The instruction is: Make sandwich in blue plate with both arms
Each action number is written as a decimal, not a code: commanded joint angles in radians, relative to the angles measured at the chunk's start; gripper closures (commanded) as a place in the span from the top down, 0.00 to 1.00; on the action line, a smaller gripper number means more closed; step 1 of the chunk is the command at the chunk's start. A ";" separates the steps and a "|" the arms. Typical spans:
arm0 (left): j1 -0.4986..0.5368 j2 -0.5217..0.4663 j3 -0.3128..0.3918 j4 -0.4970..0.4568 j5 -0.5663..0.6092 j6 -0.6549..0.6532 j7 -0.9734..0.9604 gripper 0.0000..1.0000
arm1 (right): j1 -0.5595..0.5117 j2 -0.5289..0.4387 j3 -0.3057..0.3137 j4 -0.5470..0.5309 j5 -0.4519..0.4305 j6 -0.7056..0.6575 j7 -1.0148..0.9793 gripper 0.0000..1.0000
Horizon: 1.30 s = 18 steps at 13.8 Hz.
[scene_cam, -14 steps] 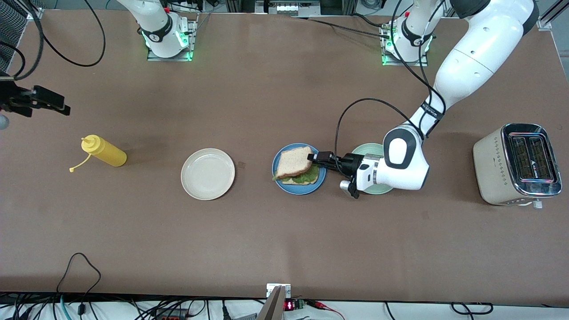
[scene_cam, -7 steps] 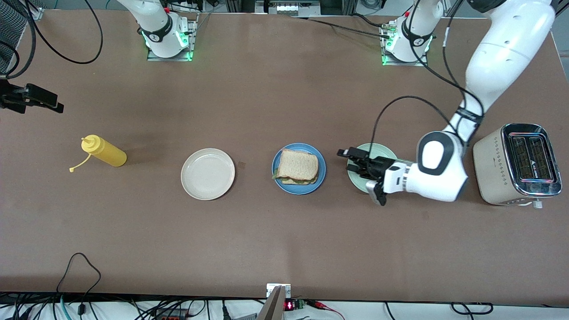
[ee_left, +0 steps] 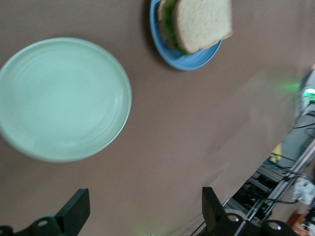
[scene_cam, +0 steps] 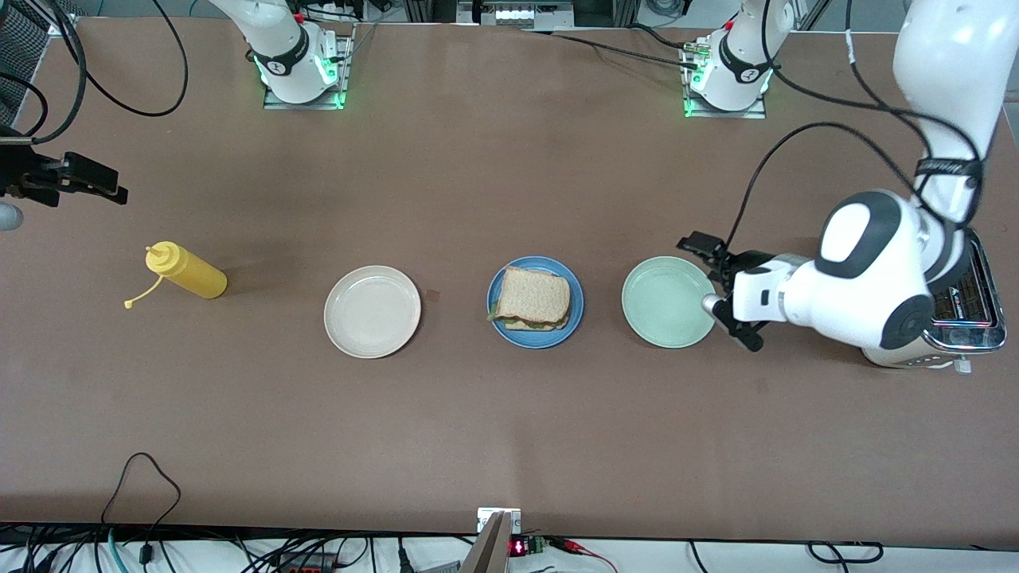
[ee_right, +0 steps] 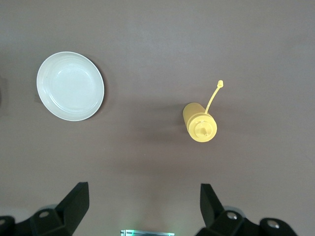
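The sandwich (scene_cam: 532, 298) lies on the blue plate (scene_cam: 535, 338) in the middle of the table: a light-brown bread slice on top, green lettuce showing at its edge, another slice beneath. The left wrist view shows the sandwich (ee_left: 199, 22) and the blue plate (ee_left: 189, 59) too. My left gripper (scene_cam: 702, 251) hangs open and empty over the table beside the mint-green plate, on its toaster side; its own view shows the left gripper (ee_left: 143, 202) holding nothing. My right gripper (scene_cam: 95, 185) waits open and empty over the right arm's end of the table, with the cream-white plate and the yellow squeeze bottle seen from the right gripper (ee_right: 142, 196).
A pale mint-green plate (scene_cam: 667, 301) and a cream-white plate (scene_cam: 372, 311) flank the blue plate, both bare. A yellow squeeze bottle (scene_cam: 187, 272) lies toward the right arm's end. A toaster (scene_cam: 955, 310) stands at the left arm's end, partly hidden by the left arm.
My left gripper opened and let go of the top bread slice, which now lies flat on the lettuce. It then drew back past the mint-green plate toward the toaster. The right arm barely moved.
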<state>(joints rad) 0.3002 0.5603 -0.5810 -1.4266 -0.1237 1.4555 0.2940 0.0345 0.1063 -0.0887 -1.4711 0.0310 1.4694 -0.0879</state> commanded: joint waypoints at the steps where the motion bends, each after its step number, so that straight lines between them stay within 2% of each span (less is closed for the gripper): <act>1: -0.007 -0.140 0.003 0.002 0.131 -0.092 -0.065 1.00 | 0.005 -0.017 0.003 -0.018 -0.017 0.011 0.010 1.00; 4: -0.007 -0.246 0.018 0.040 0.174 -0.135 -0.076 1.00 | 0.005 -0.016 0.003 -0.018 -0.017 0.009 0.020 1.00; 5: -0.036 -0.291 0.073 0.038 0.179 -0.136 -0.078 1.00 | 0.005 -0.014 0.003 -0.020 -0.008 0.011 0.026 1.00; 6: -0.117 -0.321 0.169 0.032 0.176 -0.135 -0.078 1.00 | 0.011 -0.007 0.003 -0.021 -0.008 0.012 0.028 1.00; 7: -0.206 -0.350 0.307 0.031 0.165 -0.132 -0.075 1.00 | 0.021 -0.005 0.004 -0.020 -0.008 0.014 0.028 1.00; 8: -0.272 -0.365 0.399 0.020 0.148 -0.124 -0.073 1.00 | 0.031 -0.005 0.004 -0.018 -0.013 0.017 0.028 1.00; 9: -0.288 -0.391 0.435 -0.003 0.125 -0.103 -0.079 1.00 | 0.031 -0.005 0.004 -0.017 -0.013 0.015 0.028 1.00; 13: -0.343 -0.603 0.515 -0.315 0.118 0.219 -0.210 1.00 | 0.056 0.004 0.006 -0.017 0.001 0.045 0.106 1.00; 16: -0.345 -0.619 0.517 -0.322 0.122 0.220 -0.210 1.00 | 0.087 0.036 0.004 -0.018 -0.017 0.075 0.138 1.00; 18: -0.345 -0.616 0.503 -0.298 0.122 0.159 -0.219 1.00 | 0.085 0.039 0.004 -0.018 -0.017 0.088 0.138 1.00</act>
<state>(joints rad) -0.0285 -0.0285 -0.0852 -1.7137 0.0133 1.6401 0.0911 0.1180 0.1444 -0.0816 -1.4804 0.0291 1.5380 0.0366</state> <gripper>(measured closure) 0.000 0.000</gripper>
